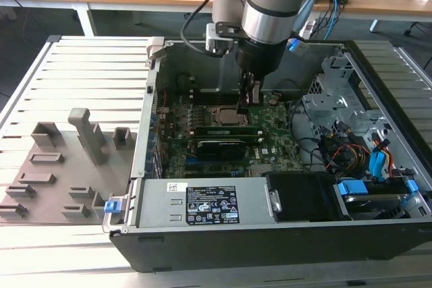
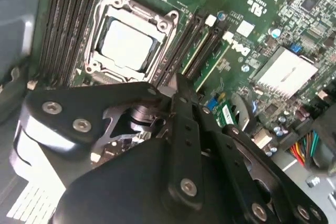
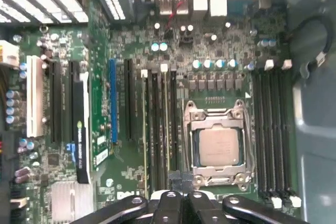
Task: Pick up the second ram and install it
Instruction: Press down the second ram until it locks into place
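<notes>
Two slim green ram sticks stand on edge in the slots beside the processor socket point(image 3: 216, 148). I take the stick nearer the socket for the second ram point(image 3: 165, 124) point(image 2: 193, 52) point(image 1: 223, 126); the other stick point(image 3: 144, 129) sits one slot pair further out. My gripper point(image 1: 251, 98) hangs inside the open computer case, just above one end of these slots. Its black fingers point(image 3: 178, 203) are shut together with nothing visible between them. In the second wrist view the fingertips point(image 2: 178, 85) point at the slot ends, and I cannot tell whether they touch.
A black expansion card point(image 1: 219, 148) lies past the ram slots, away from the socket. Cables and a drive cage point(image 1: 344, 112) crowd the exterior view's right, and a power supply point(image 1: 202, 204) spans the front. Grey holder blocks point(image 1: 61, 166) stand outside the case on the left.
</notes>
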Robot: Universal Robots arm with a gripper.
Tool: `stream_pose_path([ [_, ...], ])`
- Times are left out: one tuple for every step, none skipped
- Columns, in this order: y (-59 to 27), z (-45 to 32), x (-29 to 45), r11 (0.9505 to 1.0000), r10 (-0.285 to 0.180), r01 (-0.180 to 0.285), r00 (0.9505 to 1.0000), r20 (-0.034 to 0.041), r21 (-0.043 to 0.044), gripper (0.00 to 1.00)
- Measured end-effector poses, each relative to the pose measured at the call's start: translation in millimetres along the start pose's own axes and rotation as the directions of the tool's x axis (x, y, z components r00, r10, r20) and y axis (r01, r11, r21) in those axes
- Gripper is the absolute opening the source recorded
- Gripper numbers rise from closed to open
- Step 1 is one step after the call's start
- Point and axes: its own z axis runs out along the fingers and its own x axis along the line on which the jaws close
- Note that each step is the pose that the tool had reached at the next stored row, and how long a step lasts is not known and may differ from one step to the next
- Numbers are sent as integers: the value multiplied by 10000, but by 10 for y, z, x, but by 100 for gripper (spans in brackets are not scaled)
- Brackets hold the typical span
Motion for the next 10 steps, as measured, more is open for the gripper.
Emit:
stream_pose_path([
  [-32,31,-1,10000,1,-1,10000,1,-3,11],
  [-62,55,-1,10000,2,-2,10000,-1,-6,11],
  [-105,89,-2,10000,0,0,10000,-1,-8,11],
  [-177,156,-4,10000,2,-2,10000,1,-11,11],
  [-213,223,-4,10000,0,0,10000,0,-12,11],
  [-218,242,-3,10000,1,-1,10000,-1,-12,11],
  [-220,261,-3,10000,1,-1,10000,-1,-13,11],
  [-222,289,-1,10000,3,-3,10000,-1,-12,11],
  [-226,324,0,10000,1,-1,10000,0,-13,11],
  [-227,342,0,10000,1,-1,10000,-5,-13,11],
])
